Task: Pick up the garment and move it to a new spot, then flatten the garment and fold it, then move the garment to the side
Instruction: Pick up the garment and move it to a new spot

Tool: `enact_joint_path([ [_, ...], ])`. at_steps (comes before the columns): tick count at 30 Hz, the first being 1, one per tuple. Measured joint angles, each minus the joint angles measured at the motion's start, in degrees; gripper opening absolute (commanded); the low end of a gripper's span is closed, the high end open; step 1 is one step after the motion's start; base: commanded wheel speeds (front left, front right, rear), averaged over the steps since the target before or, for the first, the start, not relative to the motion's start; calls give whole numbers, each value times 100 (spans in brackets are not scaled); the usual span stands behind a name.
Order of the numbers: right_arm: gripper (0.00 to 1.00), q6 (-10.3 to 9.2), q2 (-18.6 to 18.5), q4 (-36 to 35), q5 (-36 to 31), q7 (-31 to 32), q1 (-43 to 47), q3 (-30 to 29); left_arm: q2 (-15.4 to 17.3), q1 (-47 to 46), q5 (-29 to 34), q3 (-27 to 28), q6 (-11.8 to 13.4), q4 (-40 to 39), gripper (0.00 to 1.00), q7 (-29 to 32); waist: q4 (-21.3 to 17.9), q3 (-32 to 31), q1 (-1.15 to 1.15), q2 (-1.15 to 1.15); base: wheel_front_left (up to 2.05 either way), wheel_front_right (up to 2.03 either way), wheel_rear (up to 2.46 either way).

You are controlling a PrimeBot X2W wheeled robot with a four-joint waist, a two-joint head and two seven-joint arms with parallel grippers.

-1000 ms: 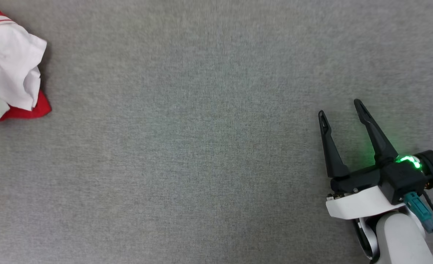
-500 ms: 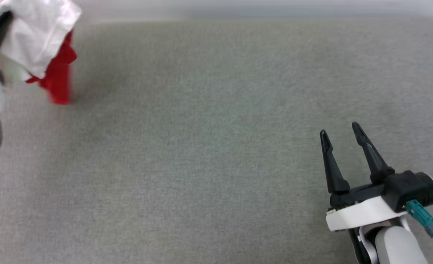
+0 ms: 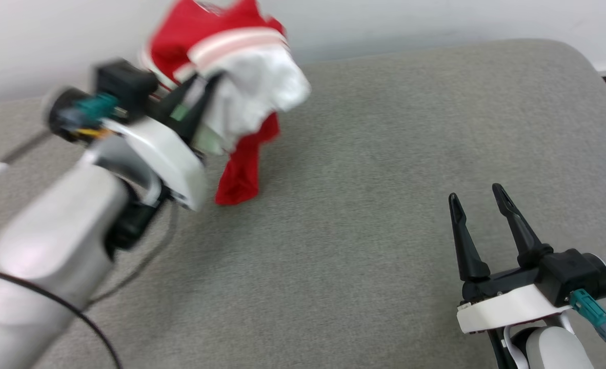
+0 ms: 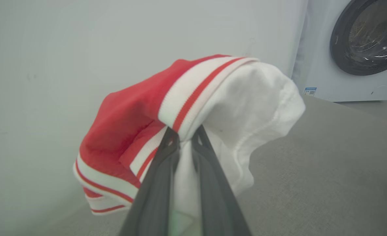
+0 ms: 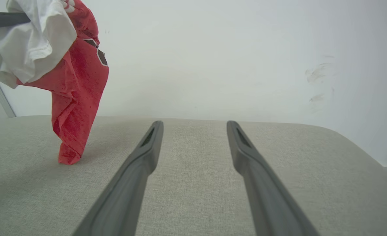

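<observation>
A: Head view?
B: The left gripper (image 3: pixel 206 84) is pinched almost closed on the red jersey (image 3: pixel 254 84) and holds it up. The jersey's red end touches the grey cushion (image 3: pixel 364 169). The right gripper (image 3: pixel 475 192) is spread wide and holds nothing.
A: Left wrist view?
B: It squeezes the striped trim beside the white sleeve. A washing machine (image 4: pixel 354 52) stands behind.
A: Right wrist view?
B: The jersey hangs at the upper left.

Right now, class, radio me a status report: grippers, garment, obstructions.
Left gripper shut on garment, at white sleeve. Right gripper open, empty, over grey surface. Garment hangs bunched, red end reaching surface. No obstructions seen.
</observation>
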Motion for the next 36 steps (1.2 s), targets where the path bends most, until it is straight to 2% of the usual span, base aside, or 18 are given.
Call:
enact_joint_path([
  [5, 100, 0, 0, -31, 20, 0, 2, -18, -851, 159, 242, -512, 97, 479, 0, -67, -279, 55, 0, 0, 0, 0, 0],
  [6, 100, 0, 0, -32, 31, 0, 2, -7, -1027, 204, 276, -610, 96, 637, 6, -100, -324, 79, 0, 0, 0, 0, 0],
  [7, 100, 0, -1, -32, 45, 0, 2, 3, -1190, 251, 334, -727, 71, 815, 98, -145, -365, 102, 0, 0, 0, 0, 0],
  [10, 100, 0, 1, -31, 60, 0, 1, 71, -1641, 388, 500, -1144, -136, 1254, 100, -211, -478, 158, 0, 0, 0, 0, 0],
  [14, 100, 0, -1, -27, 98, 0, 2, 27, -2146, 598, 478, -1319, -312, 1622, 100, -514, -496, 175, 0, 0, 0, 0, 0],
  [17, 100, 0, 0, -14, 97, 0, 13, 27, -2257, 695, 478, -1273, -318, 1794, 100, -767, -408, 137, 0, 0, 0, 0, 0],
  [21, 100, -1, 0, 13, 74, 0, 75, -48, -2171, 739, 568, -965, -162, 1860, 100, -967, -230, 40, 0, 0, 0, 0, 0],
  [24, 100, 0, 0, 16, 46, 0, 115, -87, -1930, 851, 708, -491, 48, 1689, 100, -1007, -67, -74, 0, 0, 0, 0, 0],
  [28, 100, 0, 2, 5, -14, 0, 171, -145, -1699, 1224, 1031, 783, 314, 826, 100, -1024, 185, -249, 0, 0, 0, 0, 0],
  [32, 100, -1, 1, -8, -57, 0, 248, -181, -1444, 2097, 1604, 1792, 416, 199, 100, -1026, 404, -464, 0, 0, 0, 0, 0],
  [36, 100, 0, 0, -27, -90, 0, 316, -205, -1410, 2983, 2106, 2549, 486, -357, 100, -1026, 574, -664, 0, 0, 0, 0, 0],
])
